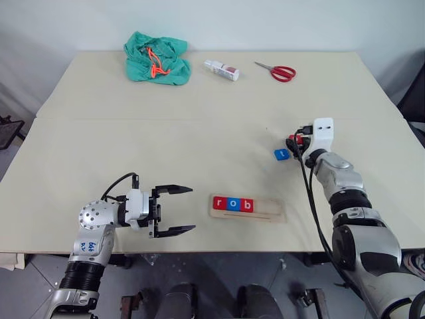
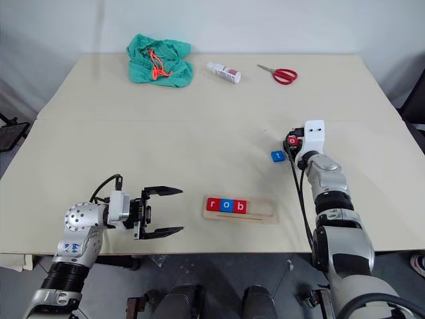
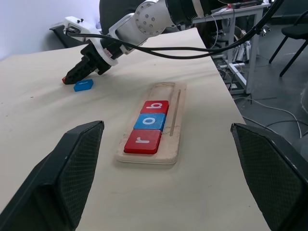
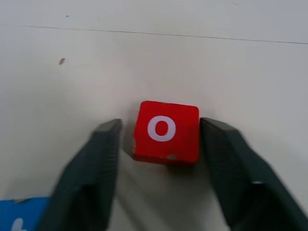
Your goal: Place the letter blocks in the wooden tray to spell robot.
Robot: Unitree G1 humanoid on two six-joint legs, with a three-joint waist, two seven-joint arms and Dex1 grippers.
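Nearest the table's front edge, the left gripper [image 1: 178, 210] hangs with its black fingers spread wide and nothing between them, pointing across at the long pale-wood tray with rounded corners [image 1: 268, 211]. Three flat square tiles already sit at the tray's left end: a red tile marked "r" [image 1: 219, 203], a blue tile marked "o" [image 1: 233, 204] and a red tile marked "b" [image 1: 247, 205]; two places to their right stand bare.

Farther out on the right, the right gripper [image 4: 161, 144] straddles a red square tile with a white "o" [image 4: 166, 131]. One finger looks to be against the tile's side and the other stands a little off, so I would not call it gripped yet. A blue tile marked "t" [image 1: 281, 154] lies just beside it.

These tiles look light, stiff and smooth-faced, so pinching two opposite flat edges squarely should suit.

At the far edge lie a crumpled green cloth [image 1: 157, 57], a small white bottle [image 1: 221, 69] whose label I cannot read, and red-handled scissors [image 1: 277, 70].
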